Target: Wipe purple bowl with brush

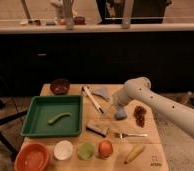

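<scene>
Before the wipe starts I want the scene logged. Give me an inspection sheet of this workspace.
Surface: wooden table, crowded.
Job's things: purple bowl near the far left corner; brush lying flat to its right, apart from it.
Clutter: green tray, orange bowl, white bowl, fork, banana, blue-grey object.
Grippers: gripper right of the brush, just above the blue-grey object.
Cables: nothing seen.
Surroundings: dark counter behind the table.
</scene>
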Robot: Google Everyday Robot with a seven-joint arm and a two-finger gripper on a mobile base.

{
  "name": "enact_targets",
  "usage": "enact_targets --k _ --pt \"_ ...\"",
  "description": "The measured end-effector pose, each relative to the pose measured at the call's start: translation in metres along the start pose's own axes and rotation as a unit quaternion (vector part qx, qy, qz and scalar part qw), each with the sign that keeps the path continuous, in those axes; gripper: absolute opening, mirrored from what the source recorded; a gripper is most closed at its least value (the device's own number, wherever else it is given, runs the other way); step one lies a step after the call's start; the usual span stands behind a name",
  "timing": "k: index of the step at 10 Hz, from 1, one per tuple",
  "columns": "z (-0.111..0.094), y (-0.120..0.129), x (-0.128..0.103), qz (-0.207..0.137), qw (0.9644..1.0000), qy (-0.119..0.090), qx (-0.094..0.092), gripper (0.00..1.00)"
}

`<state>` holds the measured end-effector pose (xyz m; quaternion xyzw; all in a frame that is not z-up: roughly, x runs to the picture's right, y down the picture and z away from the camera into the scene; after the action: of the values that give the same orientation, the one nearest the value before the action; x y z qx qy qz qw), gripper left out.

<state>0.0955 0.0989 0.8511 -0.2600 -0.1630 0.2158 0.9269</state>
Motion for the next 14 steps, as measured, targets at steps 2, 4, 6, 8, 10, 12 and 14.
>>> enact_targets --k 2,4,6,8,10,12,14 --pt "0.017 -0.002 -0.011 -0.014 0.9996 -0.008 -0.025 0.8" --pt "0.021 -0.001 -0.013 -0.019 0.9993 -0.009 -0.031 0.8" --pt "0.02 -0.001 -0.012 -0.018 0.9993 -0.009 -0.031 0.8" --pt "0.02 -0.001 -0.012 -0.015 0.9995 -0.011 -0.027 0.8" --pt "0.017 0.0 0.001 0.013 0.9998 -0.013 -0.008 0.8" --pt "0.019 0.002 0.009 0.03 0.9993 -0.021 0.007 0.8" --pt "0.024 0.001 0.007 0.033 0.999 -0.027 0.014 0.8"
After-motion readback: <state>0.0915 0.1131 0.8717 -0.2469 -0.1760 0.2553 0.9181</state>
